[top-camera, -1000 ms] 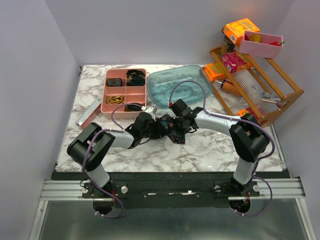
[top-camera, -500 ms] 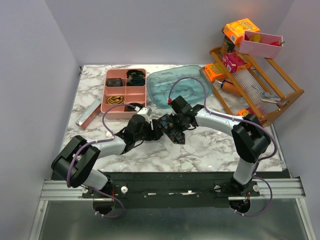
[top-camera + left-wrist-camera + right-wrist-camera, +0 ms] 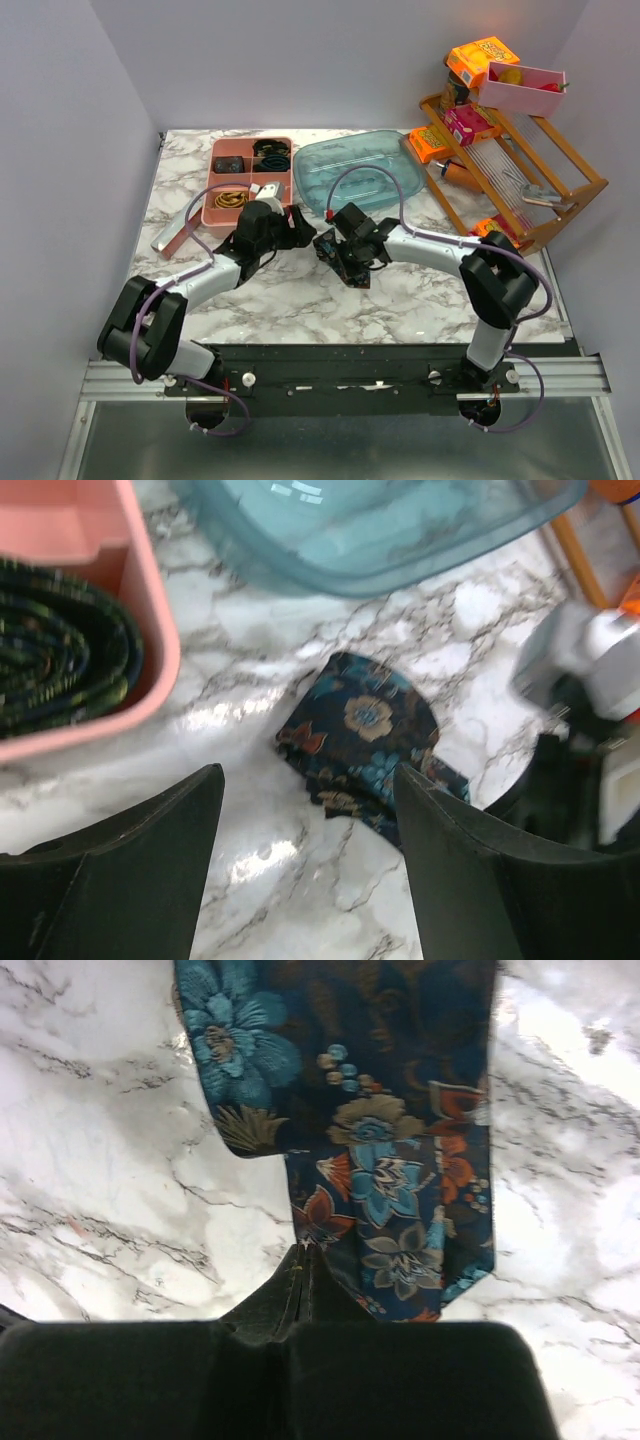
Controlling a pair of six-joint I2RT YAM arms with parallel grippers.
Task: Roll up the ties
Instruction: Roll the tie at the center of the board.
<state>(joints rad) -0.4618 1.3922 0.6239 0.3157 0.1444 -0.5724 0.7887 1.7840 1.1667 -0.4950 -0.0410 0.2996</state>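
A folded tie (image 3: 352, 270) of dark fabric with blue and orange flowers lies on the marble table, near the centre. It also shows in the left wrist view (image 3: 365, 730) and the right wrist view (image 3: 390, 1150). My right gripper (image 3: 332, 250) is shut, its tips (image 3: 305, 1260) pinching the tie's near left edge. My left gripper (image 3: 297, 228) is open and empty, just left of the tie by the pink tray; its wrist view shows the tie partly between the fingers. More rolled ties (image 3: 55, 650) lie in the tray.
The pink compartment tray (image 3: 212, 182) stands at the back left, its corner close to my left gripper (image 3: 160, 650). A blue bin (image 3: 362, 170) sits behind the tie. A wooden rack (image 3: 540, 190) with boxes stands at the right. A long, narrow grey and pink box (image 3: 178, 228) lies left of the tray.
My left gripper has pulled back and left, away from the tie toward the pink tray. My right gripper has shifted a little left with the tie.
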